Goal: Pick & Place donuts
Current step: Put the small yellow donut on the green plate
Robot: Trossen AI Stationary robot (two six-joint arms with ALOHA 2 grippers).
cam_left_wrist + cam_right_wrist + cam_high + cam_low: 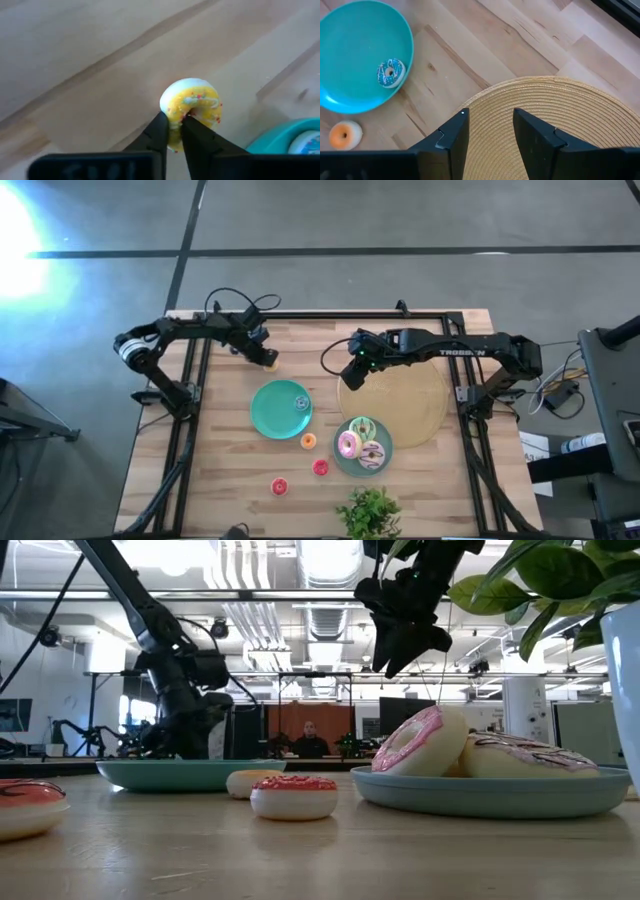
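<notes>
Pale wooden tabletop [230, 470] under both arms: left gripper [172, 131] pinches a small yellow-iced ring donut [191, 104], seemingly just off the wood, at eleven o'clock from the round teal plate [268, 412]. Right gripper [490, 125] hangs open over the tan woven mat [560, 100].

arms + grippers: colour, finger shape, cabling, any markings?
Both arms are black, jointed tubes. The right arm carries white TROSSEN lettering along one link and a green light near its wrist. The left arm has a pale band at its outer joint. Black cables loop off both. The right gripper has two flat, angular dark fingers; the left gripper has narrower tips.
</notes>
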